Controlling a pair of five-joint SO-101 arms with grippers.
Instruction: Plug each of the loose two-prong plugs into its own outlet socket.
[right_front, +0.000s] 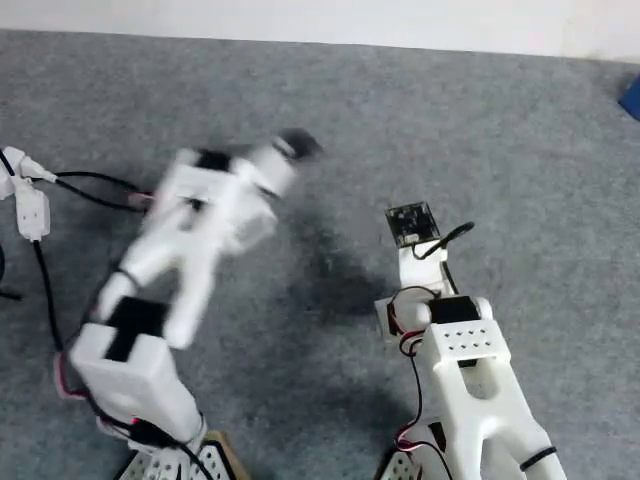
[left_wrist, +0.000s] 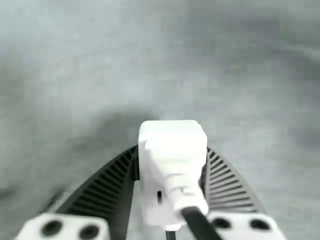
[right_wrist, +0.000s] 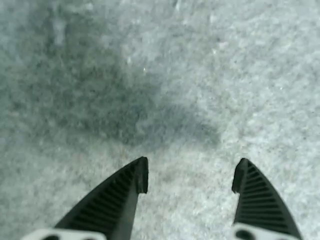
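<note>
High: left arm stretches out over the grey mat. A black cable runs from it toward the table's left edge. A white block sits on a lead there; can't tell if it's a plug or a socket. Right arm is beside it, wrist pointing down at the mat.

Left wrist: left gripper is clamped on the outlet socket with a plug seated in it, one finger on each flat side, above the mat. Cable exits the rear toward the camera. Prongs not visible.

Right wrist: right gripper is spread wide with nothing in it, just above the mat.

Handling, my read: the socket is light, rigid, smooth plastic, so it could twist in the fingers under insertion force. The flat sides are the right place to grip, and mid-body looks OK. The stiff cable will likely tug sideways, so keep slack.
</note>
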